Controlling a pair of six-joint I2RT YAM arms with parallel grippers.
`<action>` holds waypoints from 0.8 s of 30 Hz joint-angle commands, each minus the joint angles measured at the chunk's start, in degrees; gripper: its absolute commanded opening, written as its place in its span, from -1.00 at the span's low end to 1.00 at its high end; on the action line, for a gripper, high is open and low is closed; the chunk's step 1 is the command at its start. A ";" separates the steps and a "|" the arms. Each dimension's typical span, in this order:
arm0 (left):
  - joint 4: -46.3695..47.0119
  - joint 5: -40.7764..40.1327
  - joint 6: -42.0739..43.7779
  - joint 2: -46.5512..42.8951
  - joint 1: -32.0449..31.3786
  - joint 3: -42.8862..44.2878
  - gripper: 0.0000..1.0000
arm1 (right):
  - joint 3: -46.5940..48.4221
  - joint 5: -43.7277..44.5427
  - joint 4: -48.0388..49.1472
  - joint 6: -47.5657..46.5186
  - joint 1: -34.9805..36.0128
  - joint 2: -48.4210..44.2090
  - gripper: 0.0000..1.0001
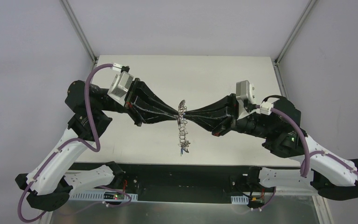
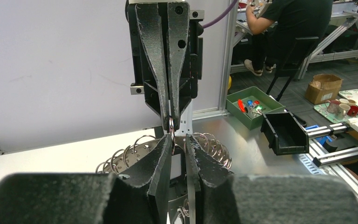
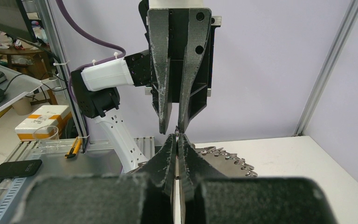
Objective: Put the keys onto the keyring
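Top external view showed both arms reaching inward over the white tabletop (image 1: 223, 74), their tips meeting at its middle. Between them the keyring (image 1: 182, 122) hung edge-on, raised off the surface, its wire loops strung in a line running toward the near edge. The keys (image 1: 182, 150) dangled at the lowest end of that line, too small to count. The left end effector (image 1: 176, 113) came from the left and was slightly open around the keyring. From the left wrist camera its fingers (image 2: 161, 161) stood with only a narrow gap, the grey ring passing between them and loops (image 2: 121, 158) fanning out on both sides. The right end effector (image 1: 189, 113) came from the right, tip to tip with the left one, and was clenched on the keyring. From the right wrist camera its fingers (image 3: 168, 154) were pressed almost together on a thin edge of metal. Which part of the rim it pinched could not be told. Beyond the tabletop, in the left wrist view, a green bin (image 2: 249, 105) holding small items sat near a black box (image 2: 284, 133).
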 commanded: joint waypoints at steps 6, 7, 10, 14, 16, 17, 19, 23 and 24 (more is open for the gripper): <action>3.03 1.68 -0.74 -0.36 -0.25 -0.42 -0.79 | 3.04 -0.68 4.71 0.33 0.27 -0.34 -1.00; 3.04 1.69 -0.76 -0.26 -0.26 -0.42 -0.82 | 3.04 -0.70 4.77 0.37 0.30 -0.38 -1.00; 3.06 1.73 -0.68 -0.28 -0.22 -0.41 -1.00 | 3.17 -0.78 4.84 0.43 0.30 -0.47 -1.00; 3.03 1.78 -0.68 -0.25 -0.28 -0.58 -1.00 | 3.06 -0.91 5.36 0.62 0.30 -0.64 -1.00; 2.96 1.75 -0.68 -0.29 -0.25 -0.67 -1.00 | 2.97 -0.80 6.00 0.70 0.22 -0.72 -1.00; 2.98 1.76 -0.68 -0.36 -0.26 -0.80 -1.00 | 2.80 -0.64 6.41 0.72 0.29 -0.81 -1.00; 2.91 1.65 -0.68 -0.71 -0.25 -1.14 -1.00 | 2.54 -0.20 7.11 0.72 0.26 -1.01 -1.00; 2.96 1.06 -0.51 -1.58 -0.24 -2.25 -1.00 | 1.91 0.21 9.08 0.75 0.27 -1.18 -1.00; 2.85 0.80 -0.42 -1.77 -0.21 -2.56 -1.00 | 1.75 0.37 9.43 0.85 0.30 -1.17 -1.00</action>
